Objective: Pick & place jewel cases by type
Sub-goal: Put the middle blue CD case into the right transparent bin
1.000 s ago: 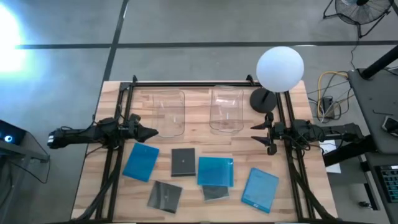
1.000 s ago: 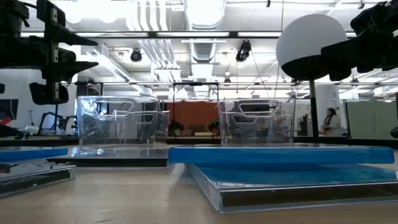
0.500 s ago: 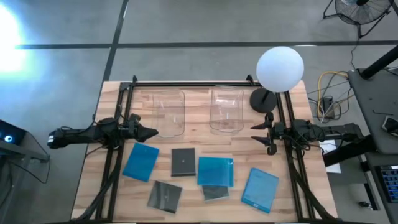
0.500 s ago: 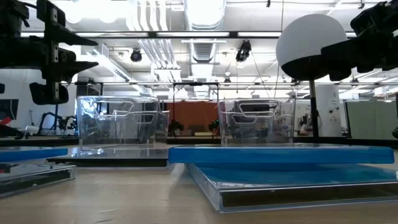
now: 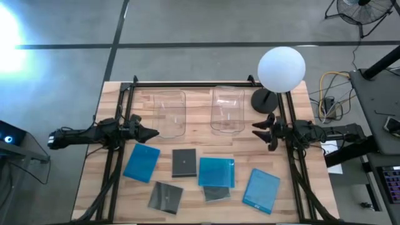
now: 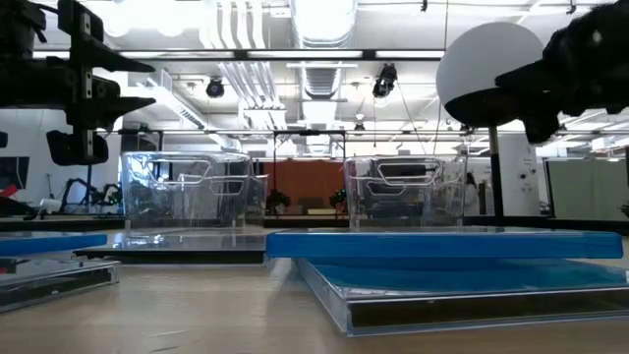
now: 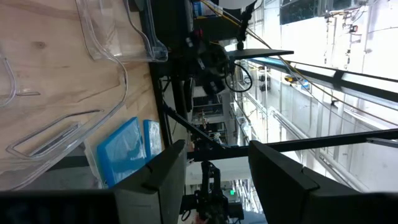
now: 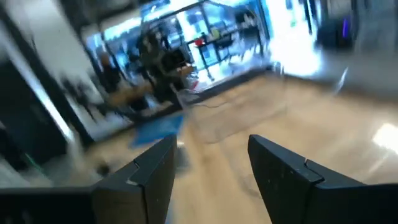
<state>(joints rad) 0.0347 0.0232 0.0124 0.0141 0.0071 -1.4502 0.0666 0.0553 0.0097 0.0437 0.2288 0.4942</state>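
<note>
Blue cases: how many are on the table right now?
3, all in the high view. One lies at the left, near the left arm. One is in the middle, overlapping a dark case. One is at the right.

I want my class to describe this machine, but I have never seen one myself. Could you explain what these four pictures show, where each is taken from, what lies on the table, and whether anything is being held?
This is a robot with two dark arms at a wooden table. One picture looks straight down, one looks level across the tabletop, and two come from cameras on the arms' wrists.

Seen from above, the left end effector and right end effector hang at the table's two sides, fingers apart, holding nothing.

On the table lie six flat jewel cases: three blue ones and three dark ones. The middle blue one partly covers a dark one.

Behind them stand two clear bins, both empty so far. A white globe lamp stands at the far right corner.
</note>
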